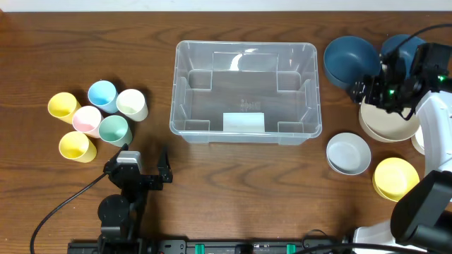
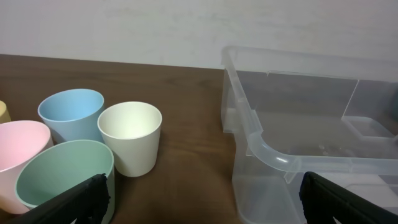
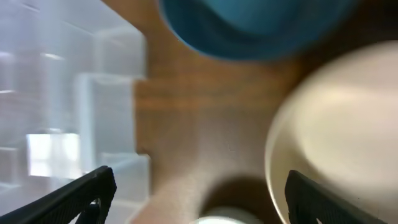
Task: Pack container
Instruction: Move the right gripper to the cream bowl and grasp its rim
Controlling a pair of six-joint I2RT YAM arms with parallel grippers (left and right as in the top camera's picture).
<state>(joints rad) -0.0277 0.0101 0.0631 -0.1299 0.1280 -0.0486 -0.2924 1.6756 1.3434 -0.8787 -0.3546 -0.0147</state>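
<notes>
The clear container (image 1: 175,92) stands empty at the table's middle, with a white label on its base. It also shows in the left wrist view (image 2: 261,146) and, blurred, in the right wrist view (image 3: 62,93). My left gripper (image 1: 145,162) is open and empty in front of the container's left corner, beside the cups; its fingers frame the bottom of its wrist view (image 2: 202,205). My right gripper (image 1: 369,89) is open and empty over the gap between the dark blue bowl (image 1: 349,60) and the cream bowl (image 1: 385,125). In its wrist view (image 3: 196,199) its fingers straddle bare wood.
Several cups cluster at the left: blue (image 1: 102,94), white (image 1: 132,104), pink (image 1: 87,120), green (image 1: 114,130) and two yellow (image 1: 62,106). At the right are a second blue bowl (image 1: 399,46), a white bowl (image 1: 348,153) and a yellow bowl (image 1: 395,178).
</notes>
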